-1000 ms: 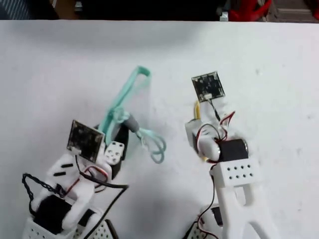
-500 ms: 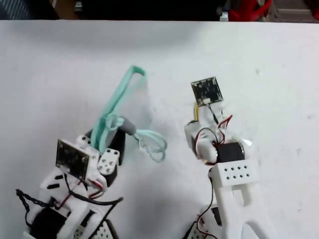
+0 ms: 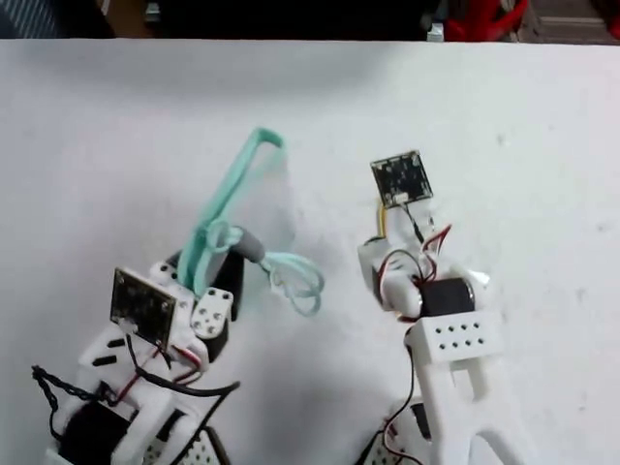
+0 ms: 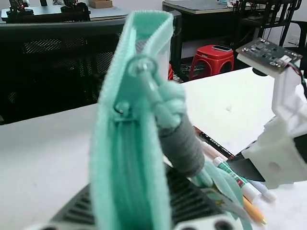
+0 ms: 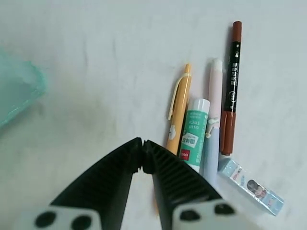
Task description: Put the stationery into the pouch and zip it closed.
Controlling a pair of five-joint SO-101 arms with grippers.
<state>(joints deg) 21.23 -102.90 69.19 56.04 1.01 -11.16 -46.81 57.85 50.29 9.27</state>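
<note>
Yellow pen (image 5: pixel 178 110) lower end hidden behind right hand (image 5: pixel 143 143); pouch (image 4: pixel 129 158) base cut off.

Soft, even light falls from overhead on the white table (image 3: pixel 542 116), bright but without hard glare. The arms (image 3: pixel 455 349) throw only faint grey shadows close under themselves. Just ahead of the right gripper (image 5: pixel 143 155) the pens (image 5: pixel 178 108) cast thin, pale shadows, while behind the well-lit pouch (image 4: pixel 132 143) the room (image 4: pixel 48 62) sits dim against the bright tabletop.

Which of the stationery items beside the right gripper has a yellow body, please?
The yellow pen with the clip, nearest the right gripper; the others are differently coloured.
</note>
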